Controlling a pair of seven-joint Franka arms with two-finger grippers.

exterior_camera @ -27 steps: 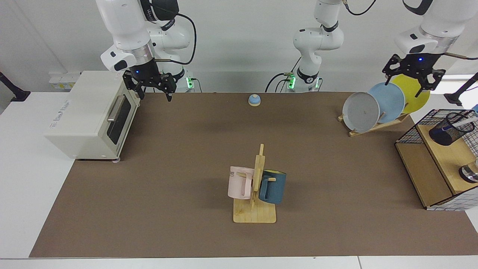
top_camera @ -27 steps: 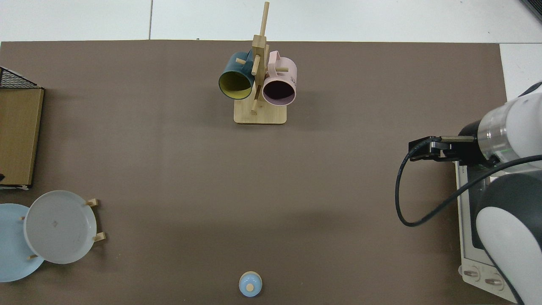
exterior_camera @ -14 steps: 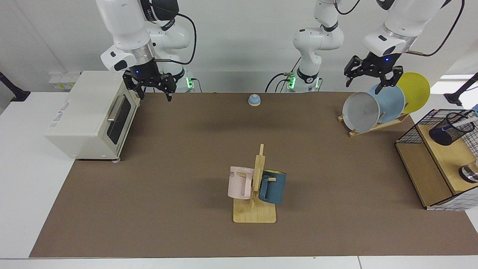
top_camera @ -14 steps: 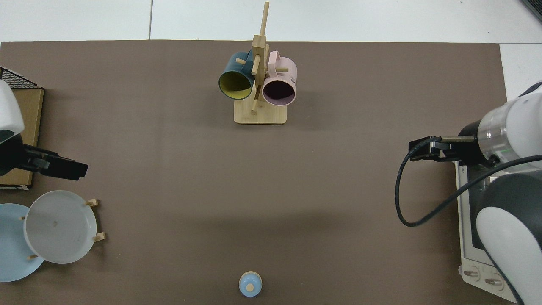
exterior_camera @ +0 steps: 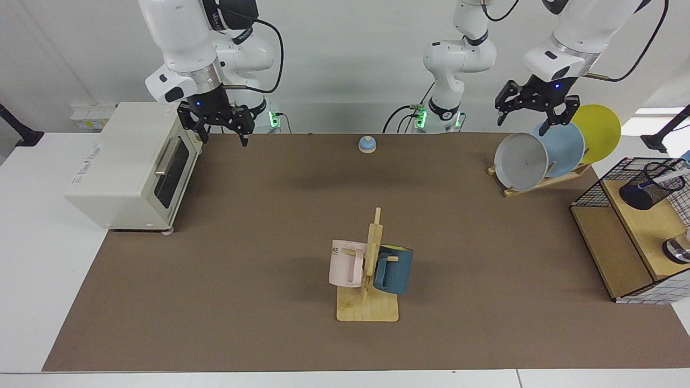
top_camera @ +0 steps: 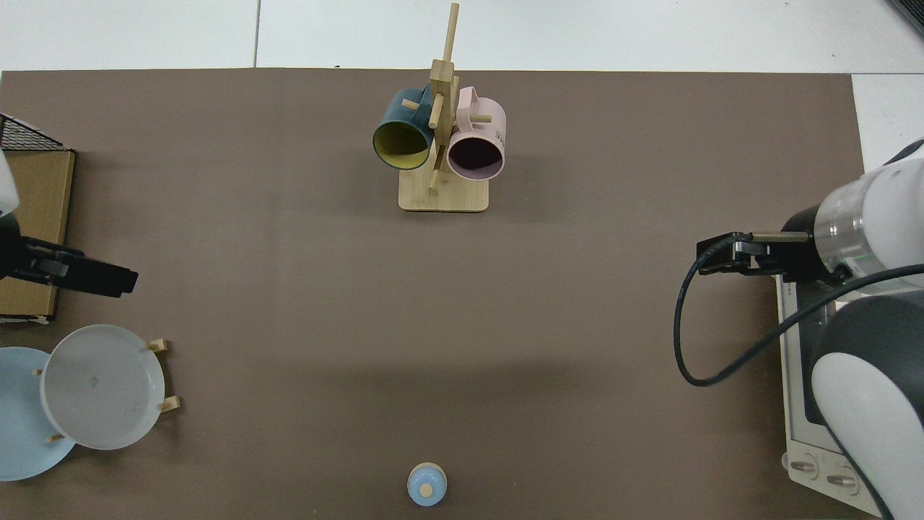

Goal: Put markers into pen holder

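Marker (exterior_camera: 666, 175) already in pen holder (exterior_camera: 652, 186), far right of facing view, on wooden shelf (exterior_camera: 647, 226) inside wire basket frame (exterior_camera: 598, 183); white barrel leans out over rim.

Left gripper (exterior_camera: 531, 113) upper right, above plate rack (exterior_camera: 544, 180), fingers spread, empty. Right gripper (exterior_camera: 218, 126) upper left beside toaster oven (exterior_camera: 129, 167), fingers spread, empty, waiting.

Risks:
- left gripper high, clear of plates (exterior_camera: 560, 145); low sideways sweep could clip rims, tip rack
- leaning marker could tip light mesh holder if nudged
- holder near frame edge, tight clearance for re-entry
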